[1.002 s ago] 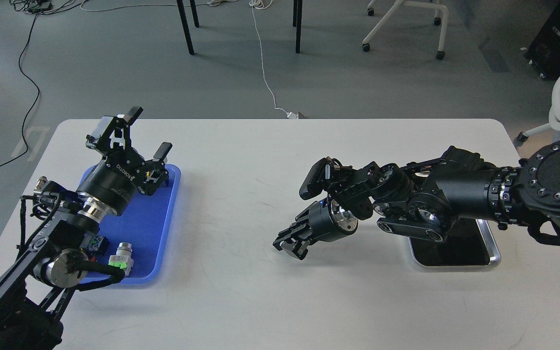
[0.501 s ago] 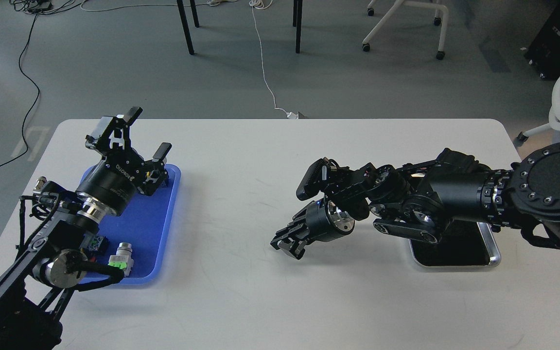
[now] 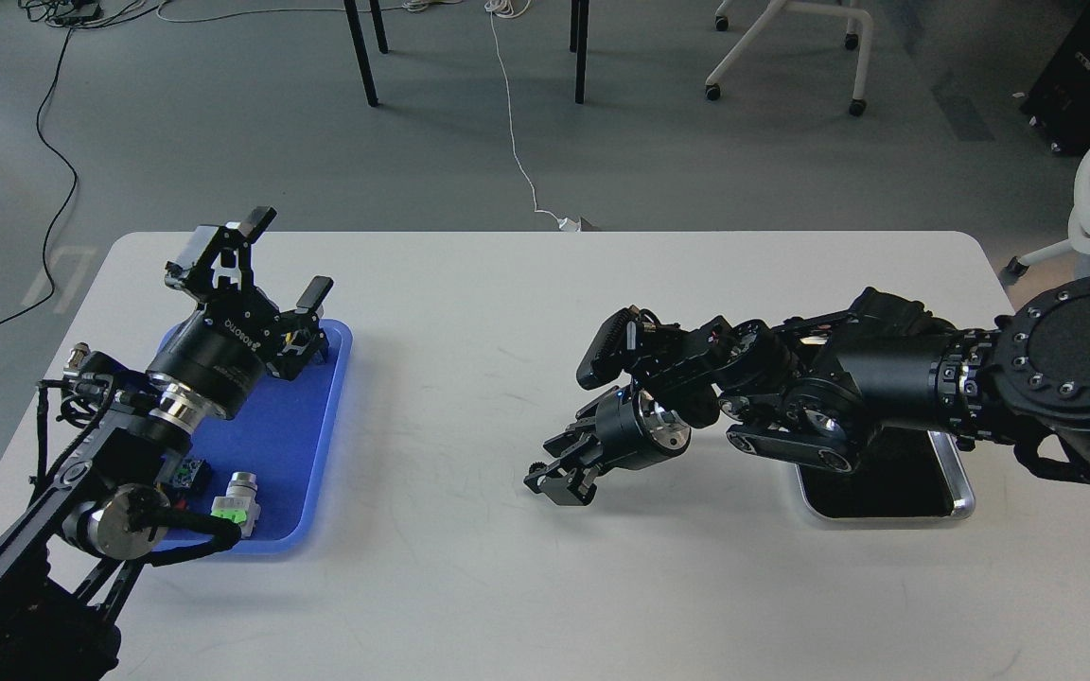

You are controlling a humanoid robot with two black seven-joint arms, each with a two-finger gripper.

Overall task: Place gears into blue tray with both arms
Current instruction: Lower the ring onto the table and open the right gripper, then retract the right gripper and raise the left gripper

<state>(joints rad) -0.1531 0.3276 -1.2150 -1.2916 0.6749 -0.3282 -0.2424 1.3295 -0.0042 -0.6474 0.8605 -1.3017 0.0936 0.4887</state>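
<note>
The blue tray point(image 3: 282, 443) lies at the table's left side. Above its far end my left gripper point(image 3: 290, 257) is open, fingers spread wide with nothing between them. My right gripper point(image 3: 545, 468) points down-left at the middle of the table, close to the surface. Its fingers stand slightly apart, and a tiny dark gear point(image 3: 537, 467) shows between the tips, at or just above the tabletop. No other gear shows.
A white-grey part with a green patch at its base and a small dark part point(image 3: 190, 471) sit in the blue tray's near end. A shiny steel tray point(image 3: 959, 487) lies under my right forearm. Bare white tabletop point(image 3: 431, 397) separates the two arms.
My right gripper moved slightly left and down toward the table, and its fingers parted a little, showing the gear between the tips. The left arm has barely moved.
</note>
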